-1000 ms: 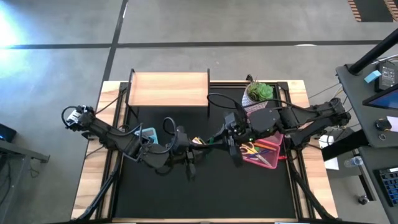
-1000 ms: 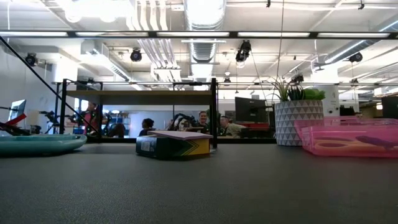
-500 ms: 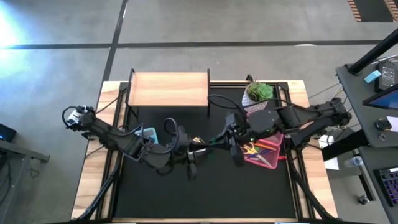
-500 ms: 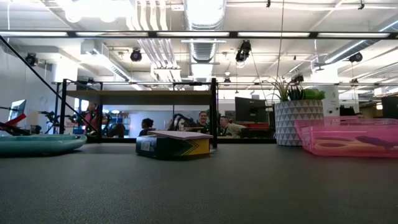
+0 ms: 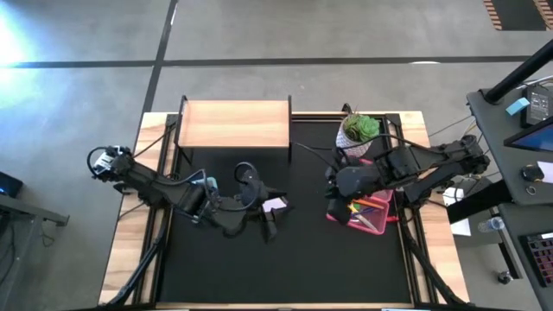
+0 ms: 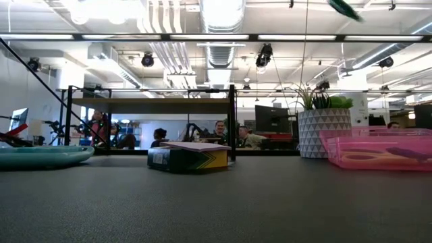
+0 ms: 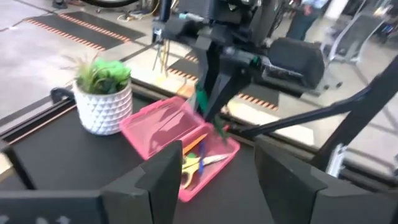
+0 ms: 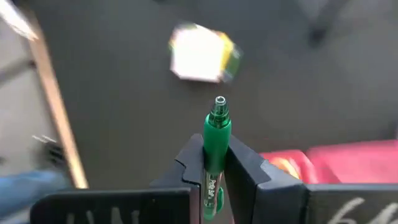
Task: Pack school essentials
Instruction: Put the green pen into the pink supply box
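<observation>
A green pen [image 8: 214, 146] is clamped upright between the fingers of the right gripper [image 5: 333, 183], held above the near edge of the pink tray [image 5: 383, 213], where yellow-handled scissors [image 5: 349, 207] and pencils lie. The left gripper [image 7: 211, 180] is spread open and empty, hanging beside the small stationery box [image 5: 275, 205], well left of the tray. A potted plant [image 5: 358, 130] stands just behind the tray. The black mat [image 5: 285, 268] lies bare toward the table's front edge. Beyond the wooden shelf [image 5: 233, 123], seated people show in the room.
</observation>
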